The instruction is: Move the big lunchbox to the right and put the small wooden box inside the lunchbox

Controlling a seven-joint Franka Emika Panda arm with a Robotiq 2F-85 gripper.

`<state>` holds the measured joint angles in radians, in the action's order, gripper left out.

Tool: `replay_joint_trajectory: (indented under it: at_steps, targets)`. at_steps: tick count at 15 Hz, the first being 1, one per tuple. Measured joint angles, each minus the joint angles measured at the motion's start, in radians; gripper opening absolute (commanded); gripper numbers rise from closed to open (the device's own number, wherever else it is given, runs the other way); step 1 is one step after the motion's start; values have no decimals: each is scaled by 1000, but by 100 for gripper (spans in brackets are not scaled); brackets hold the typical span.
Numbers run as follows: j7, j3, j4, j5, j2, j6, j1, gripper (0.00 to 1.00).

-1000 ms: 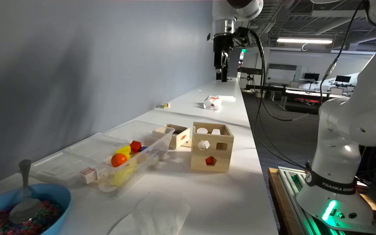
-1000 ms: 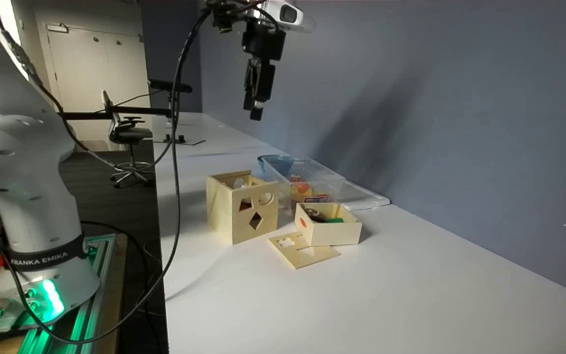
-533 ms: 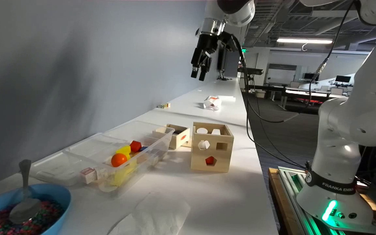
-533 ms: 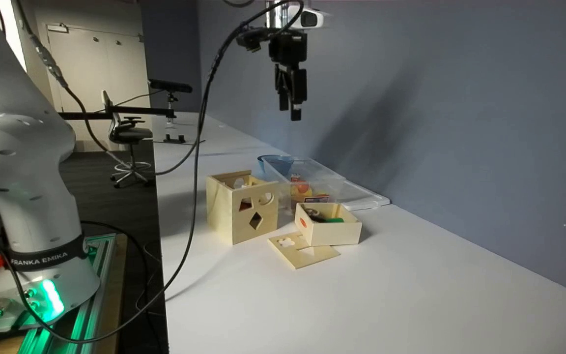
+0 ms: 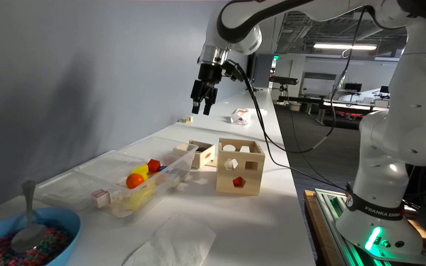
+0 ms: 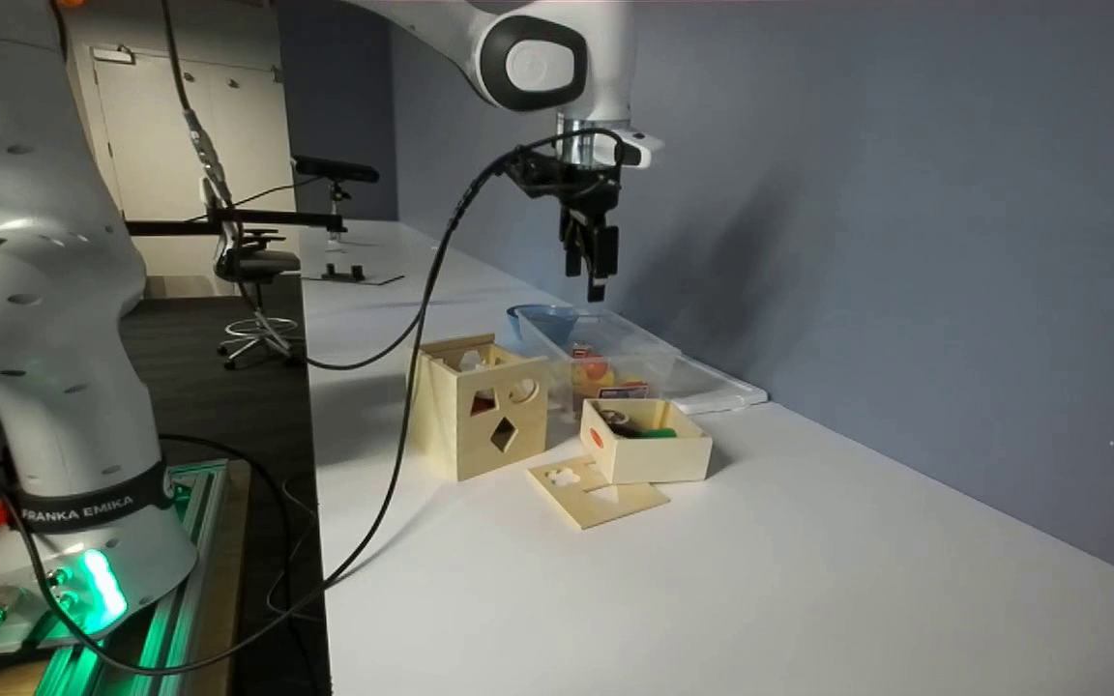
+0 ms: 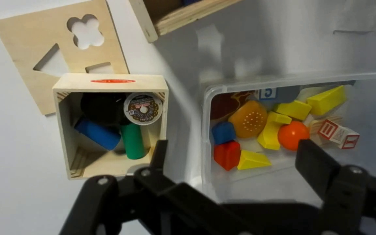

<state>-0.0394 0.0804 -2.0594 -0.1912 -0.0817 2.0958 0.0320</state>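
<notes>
The tool [image 7: 233, 149], spread wide and empty, hangs high. Right of centre in the wrist view lies the clear rectangular plastic tub [image 7: 289, 80]; left, the low pale-wood box [image 7: 109, 86]. First, I'd straddle the tub's rim clear of the box, pinching lightly.

Big lunchbox [image 7: 206, 137]: translucent, colourless.
Small wooden box [image 6: 659, 459]: pale wood, red oval mark.
Ball [image 7: 293, 135]: orange.
Bun-shaped piece [image 7: 249, 122]: orange-brown, pale dots.
Letter block [image 7: 339, 134]: white, red letters and borders.
Bowl [image 5: 71, 225]: blue.
Gripper [image 5: 201, 108]: black.
Tabletop [image 6: 712, 599]: white.
Wall [image 6: 905, 193]: blue-grey.
</notes>
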Motion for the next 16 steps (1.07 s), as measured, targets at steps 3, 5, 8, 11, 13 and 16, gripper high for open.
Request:
replay_joint_trajectory:
  at_steps: [3, 5, 8, 11, 13, 16]
  targets:
    - [-1, 0, 2, 0, 2, 2, 3, 100]
    - [-1, 0, 2, 0, -9, 2, 4, 100]
    - [79, -7, -2, 30, 12, 52, 4, 100]
    - [187, -18, -1, 54, 86, 135, 3, 100]
    - [246, -25, 10, 76, 146, 161, 1, 100]
    - [294, -34, 39, 79, 233, 182, -9, 100]
